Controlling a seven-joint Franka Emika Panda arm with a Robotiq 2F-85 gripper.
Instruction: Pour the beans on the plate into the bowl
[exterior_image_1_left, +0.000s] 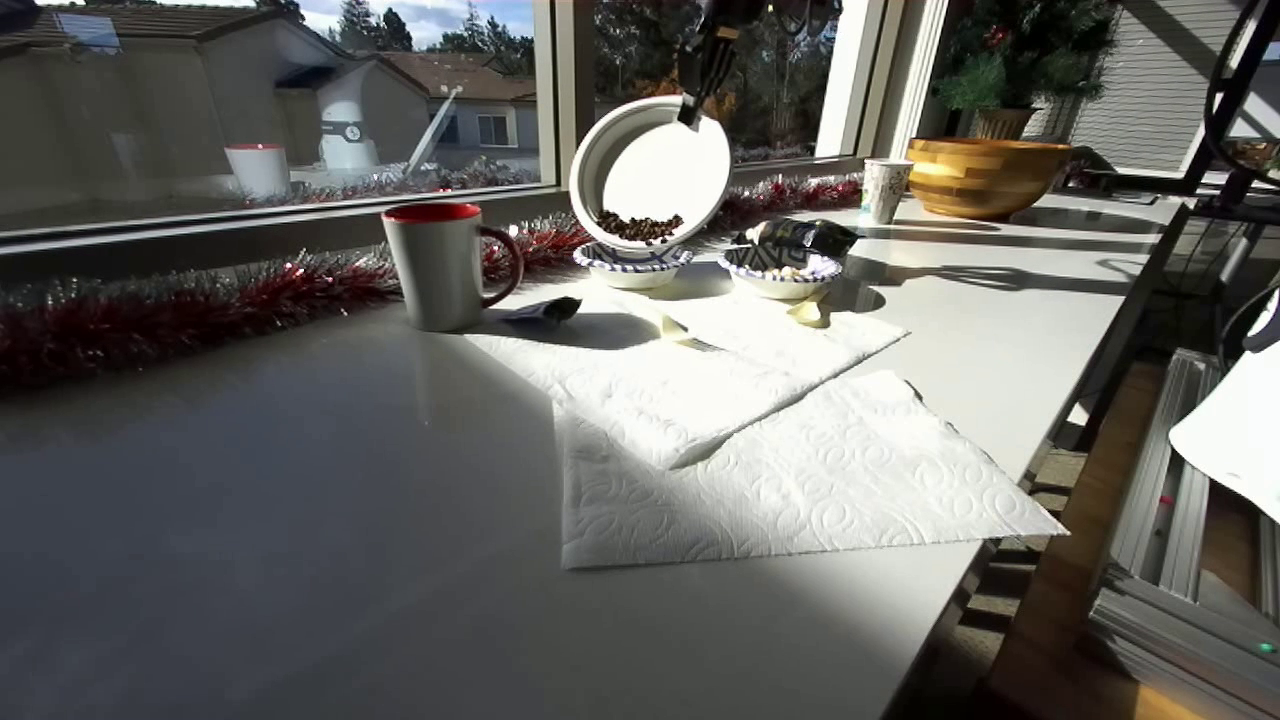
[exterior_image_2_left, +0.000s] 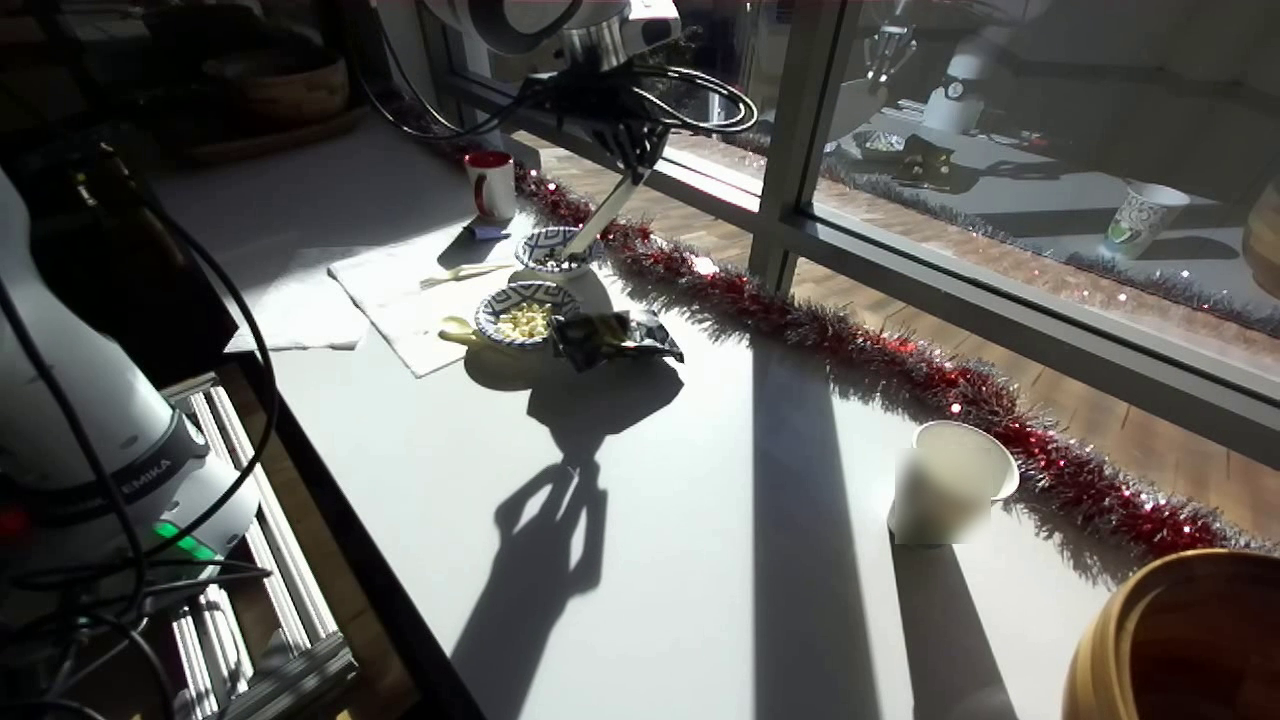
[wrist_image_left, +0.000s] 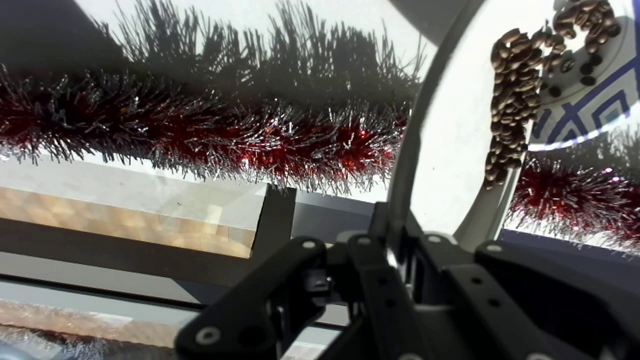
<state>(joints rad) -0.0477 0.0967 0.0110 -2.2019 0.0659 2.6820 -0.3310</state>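
My tool (wrist_image_left: 396, 226) clamps plate (exterior_image_1_left: 668, 178) tight by its rim, tipped over bowl (exterior_image_1_left: 632, 272), right of mug (exterior_image_1_left: 440, 270) in an exterior view. Beans (wrist_image_left: 511, 107) bunch at the low edge, some in bowl; I'd tilt steeper, slowly.

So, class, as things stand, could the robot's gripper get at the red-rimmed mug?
Probably not: the gripper is shut on the rim of the tilted white plate, which carries beans, so it likely has no free grip. The mug itself stands upright, with nothing covering it in both exterior views.
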